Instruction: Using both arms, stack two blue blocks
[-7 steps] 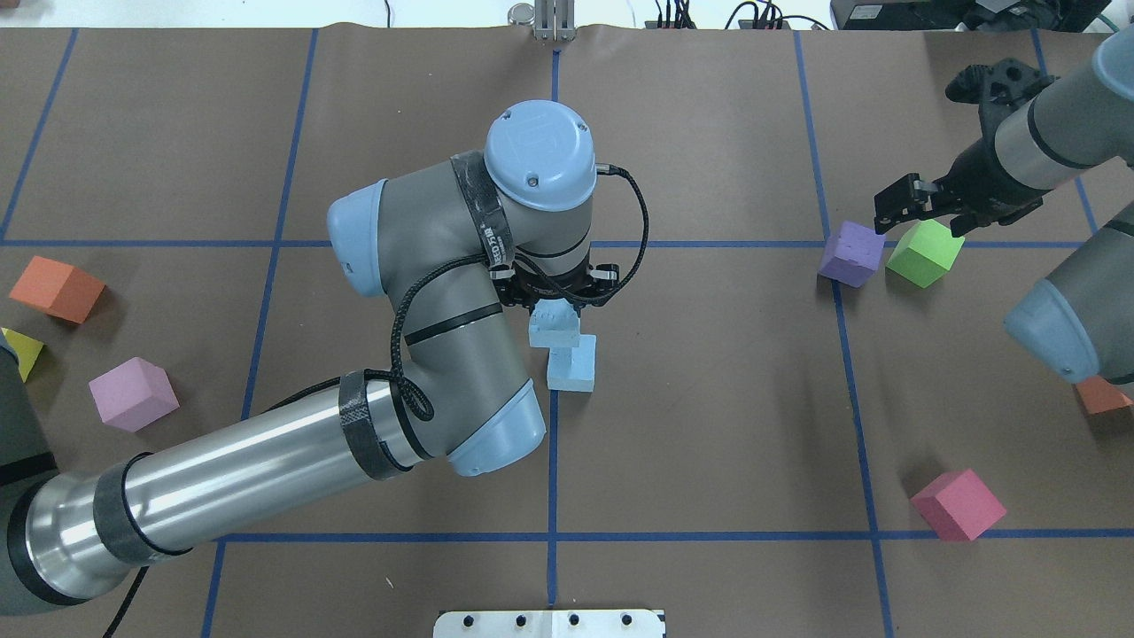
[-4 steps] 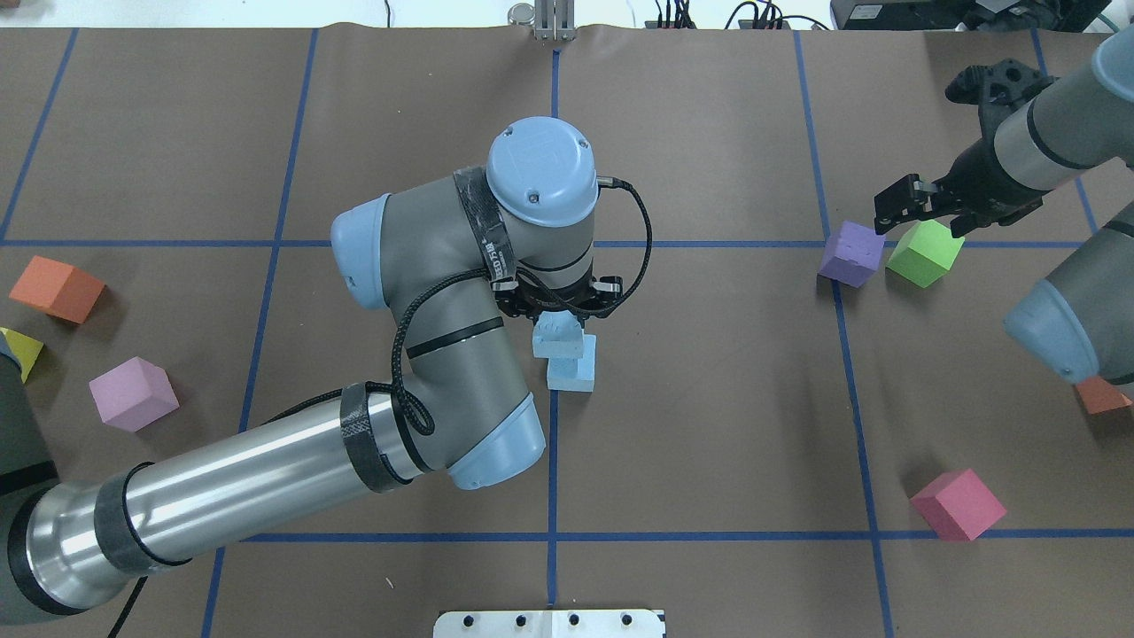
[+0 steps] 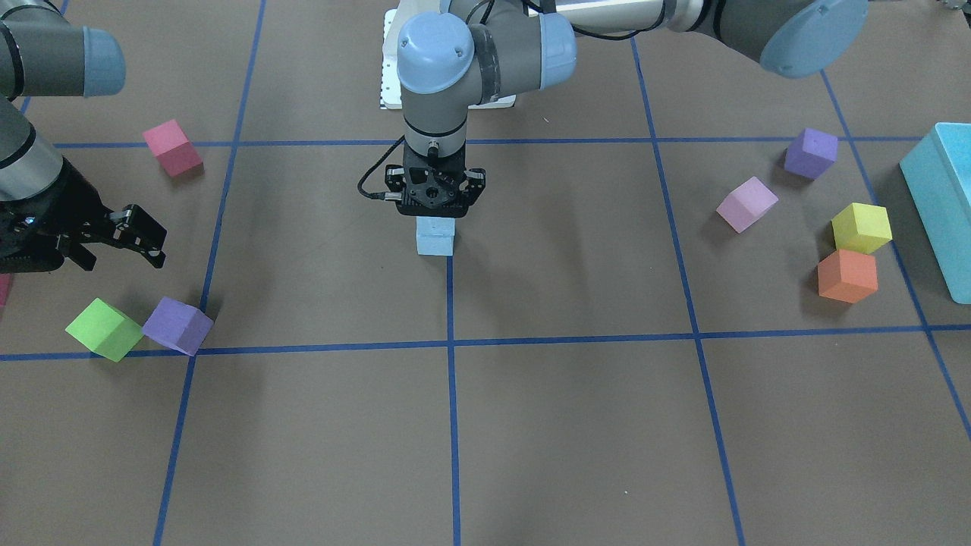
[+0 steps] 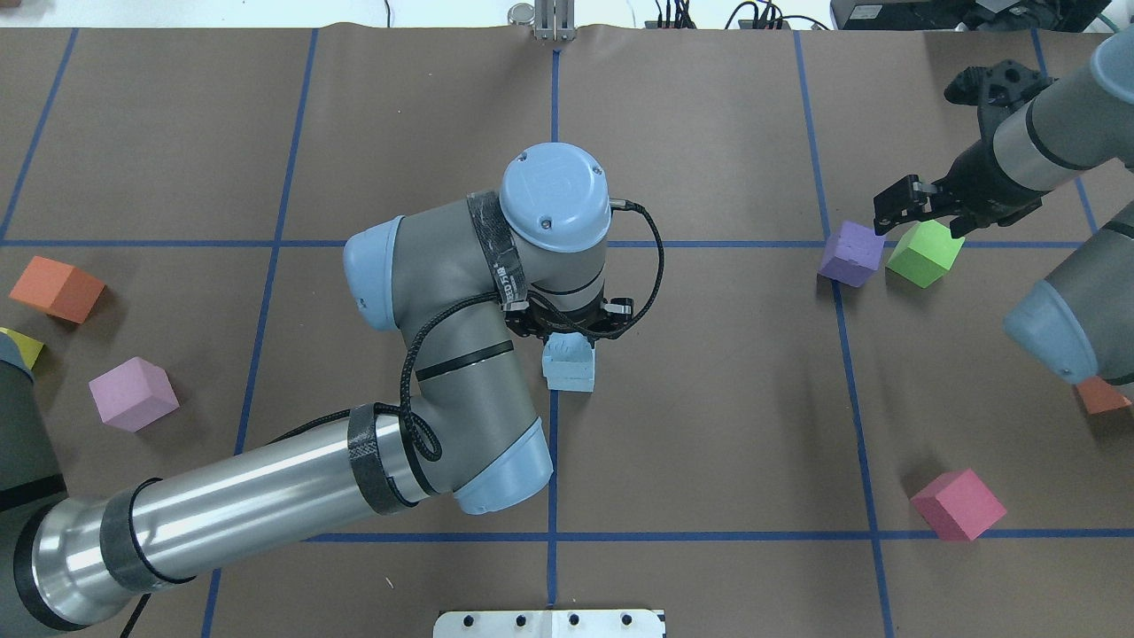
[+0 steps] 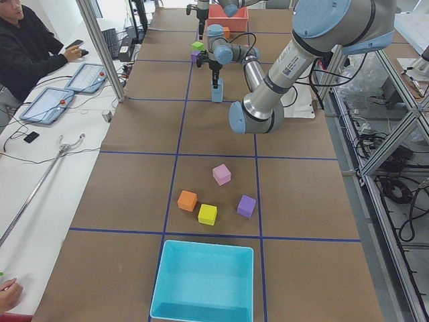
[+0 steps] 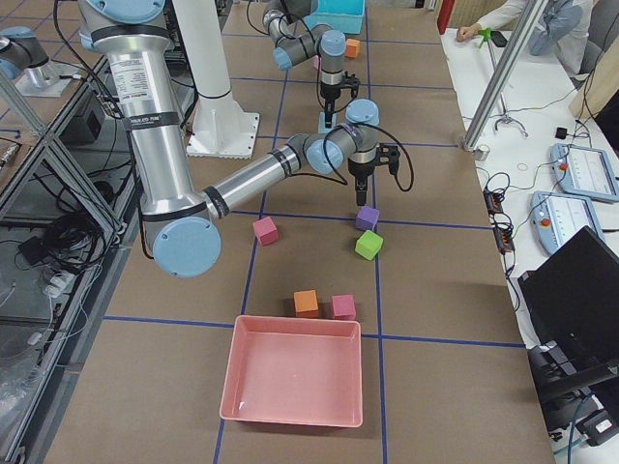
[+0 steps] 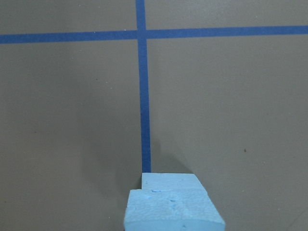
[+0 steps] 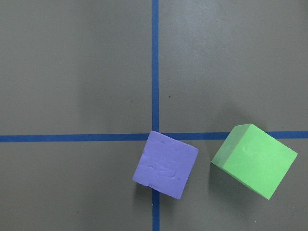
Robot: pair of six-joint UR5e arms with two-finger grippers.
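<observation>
My left gripper (image 4: 567, 339) is shut on one pale blue block (image 4: 567, 354) and holds it directly over the second blue block (image 4: 570, 381), which rests on the table at the centre line. In the front view the held block (image 3: 436, 225) sits just above the lower one (image 3: 435, 245); I cannot tell whether they touch. The left wrist view shows the held block (image 7: 173, 211) with the lower block's edge (image 7: 168, 179) peeking out beyond it. My right gripper (image 4: 893, 208) is open and empty, hovering above a purple cube (image 4: 851, 252) and a green cube (image 4: 924, 252).
A magenta cube (image 4: 957, 505) lies at the near right and an orange one (image 4: 1103, 395) under the right arm. Orange (image 4: 55, 288), yellow (image 4: 19, 351) and pink-lilac (image 4: 133, 393) cubes lie at the left. A teal box (image 3: 941, 205) and a pink tray (image 6: 295, 382) stand at the table's ends.
My left arm has moved toward the robot with the blue block, bringing it from beside and behind the other blue block to right over it. The right arm has not moved.
</observation>
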